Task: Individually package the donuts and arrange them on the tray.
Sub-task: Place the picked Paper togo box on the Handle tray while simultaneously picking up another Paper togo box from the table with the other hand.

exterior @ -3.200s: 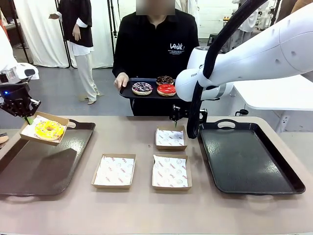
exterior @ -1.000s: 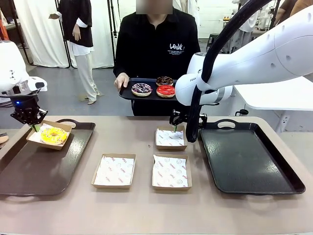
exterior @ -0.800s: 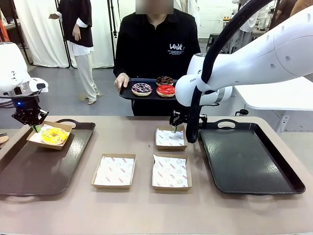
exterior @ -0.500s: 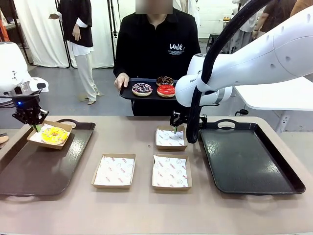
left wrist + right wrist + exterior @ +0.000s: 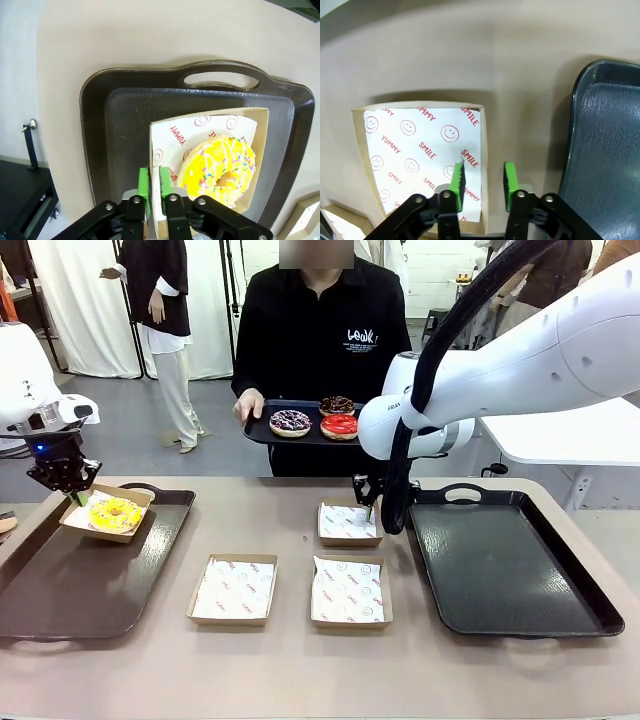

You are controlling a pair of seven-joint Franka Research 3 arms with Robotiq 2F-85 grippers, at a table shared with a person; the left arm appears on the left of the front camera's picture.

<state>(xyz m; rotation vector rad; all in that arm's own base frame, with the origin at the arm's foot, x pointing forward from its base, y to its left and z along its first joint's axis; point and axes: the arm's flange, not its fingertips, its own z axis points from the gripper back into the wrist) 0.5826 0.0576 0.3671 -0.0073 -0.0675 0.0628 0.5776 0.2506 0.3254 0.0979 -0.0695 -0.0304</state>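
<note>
Brown empty boxes, nearest me: two paper-lined cardboard boxes sit side by side on the table (image 5: 300, 670), the near-left box (image 5: 232, 590) and the near-right box (image 5: 348, 592).
Left tray (image 5: 70, 590): dark and on the table at my left, with a donut box (image 5: 172, 132) held just above its far end, near the handle.
Yellow donut (image 5: 115, 512): it lies inside that donut box on the printed liner; its icing has white stripes and coloured sprinkles.
My left gripper (image 5: 70, 495): I hold the box by its left wall. In my wrist view the pads (image 5: 144, 182) sit close together, pinching the box wall.
Right tray (image 5: 500, 560): dark and bare, on the table at my right.
Far box (image 5: 348, 523): paper-lined and without a donut, just beside the right tray's left edge.
My right gripper (image 5: 368, 508): my jaws stand apart, straddling the far box's tray-side wall, one pad (image 5: 457, 180) over the liner and the other outside.
Person's tray (image 5: 262, 430): held up beyond the table's far edge by a hand (image 5: 248, 403).
Donuts on it: purple donut (image 5: 290, 420) at left, red donut (image 5: 340, 424) beside it, chocolate donut (image 5: 337, 403) behind.
</note>
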